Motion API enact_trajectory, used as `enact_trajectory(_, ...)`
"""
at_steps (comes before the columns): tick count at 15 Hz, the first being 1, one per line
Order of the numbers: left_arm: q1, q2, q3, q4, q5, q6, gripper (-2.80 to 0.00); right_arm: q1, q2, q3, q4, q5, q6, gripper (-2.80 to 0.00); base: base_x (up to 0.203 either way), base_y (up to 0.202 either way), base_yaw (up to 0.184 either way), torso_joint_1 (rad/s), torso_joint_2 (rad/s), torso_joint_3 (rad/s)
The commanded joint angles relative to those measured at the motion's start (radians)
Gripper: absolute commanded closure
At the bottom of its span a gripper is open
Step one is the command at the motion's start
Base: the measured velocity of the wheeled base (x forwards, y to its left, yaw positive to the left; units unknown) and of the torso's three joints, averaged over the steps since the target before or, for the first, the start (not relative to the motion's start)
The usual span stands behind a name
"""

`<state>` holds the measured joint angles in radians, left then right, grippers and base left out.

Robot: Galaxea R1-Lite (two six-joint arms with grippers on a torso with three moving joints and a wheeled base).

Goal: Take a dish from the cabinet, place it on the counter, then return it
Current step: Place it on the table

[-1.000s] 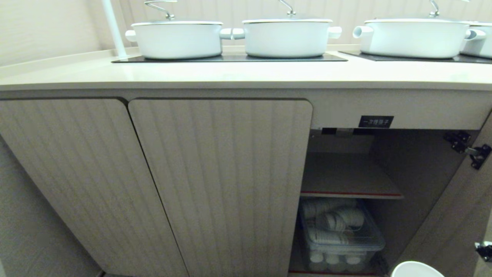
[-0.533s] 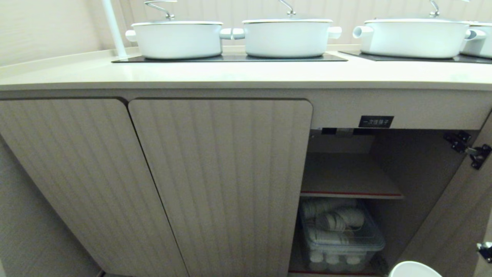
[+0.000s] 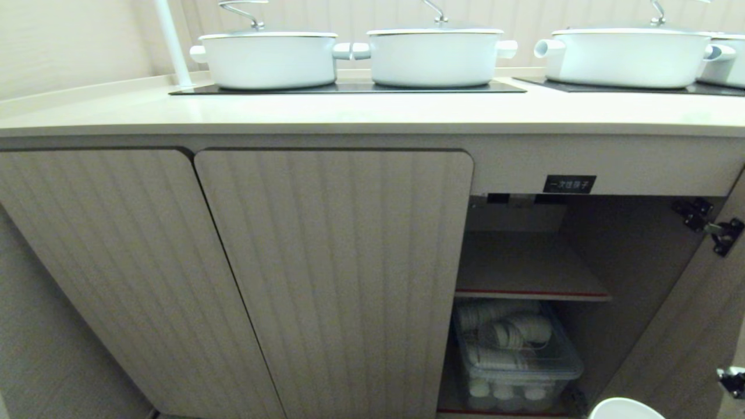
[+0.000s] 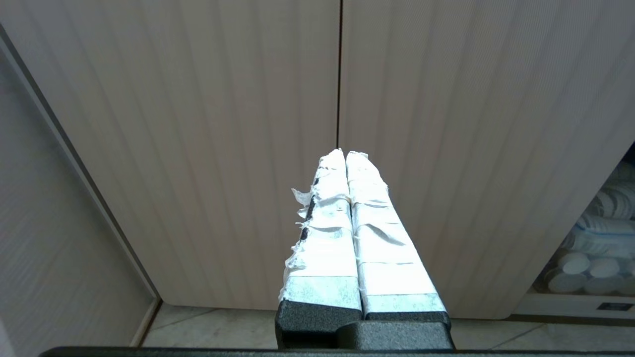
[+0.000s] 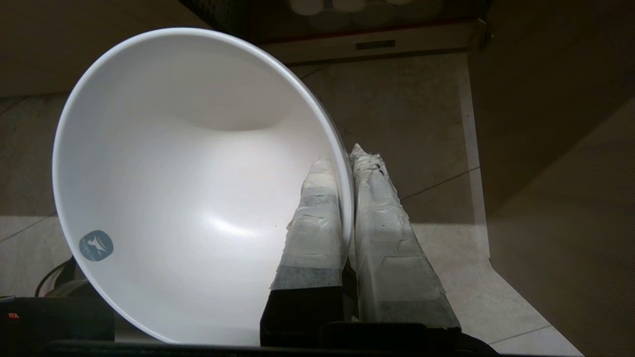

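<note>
Right wrist view only: right gripper [image 5: 346,161] clamped on the dish [image 5: 188,188] wall, one finger inside, one outside. Head view catches just the dish rim, below the open cabinet [image 3: 524,267]. Left gripper [image 4: 345,154] fingers together, facing closed doors.

4 pots [image 3: 433,57] on counter [image 3: 349,113], cabinet [image 3: 332,262] below – bin [image 3: 518,361] under shelf [image 3: 524,267]

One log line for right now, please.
right gripper: shut on bowl rim | bowl: outside open cabinet, low | left gripper: shut, idle
</note>
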<state>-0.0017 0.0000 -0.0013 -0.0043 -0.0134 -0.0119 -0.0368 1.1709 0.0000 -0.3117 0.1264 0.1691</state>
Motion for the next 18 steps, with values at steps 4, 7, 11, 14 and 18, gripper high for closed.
enact_trajectory(4,0.000,0.000,0.000,0.000,0.000,0.000,0.00,0.000,0.012,0.000,-0.001,0.002,0.003,0.00,0.000,0.000,0.000,0.000,0.00,0.000)
enact_trajectory(7,0.001,0.000,0.000,0.000,0.000,0.000,0.00,0.000,0.021,0.000,-0.003,0.002,0.004,0.00,0.000,0.000,0.000,0.000,0.00,0.000)
enact_trajectory(11,0.001,0.000,0.001,0.000,0.000,0.000,0.00,0.000,0.029,0.000,-0.004,0.004,0.010,0.00,0.000,0.000,0.000,0.000,0.00,0.000)
enact_trajectory(14,0.000,0.000,0.000,0.000,0.000,0.000,0.00,0.002,0.035,0.000,-0.012,0.004,0.010,0.00,0.000,0.000,0.000,0.000,0.00,0.000)
enact_trajectory(18,0.001,0.000,0.001,0.000,0.000,0.000,0.00,0.002,0.048,0.000,-0.013,0.004,0.010,0.00,0.000,0.000,0.000,0.000,0.00,0.000)
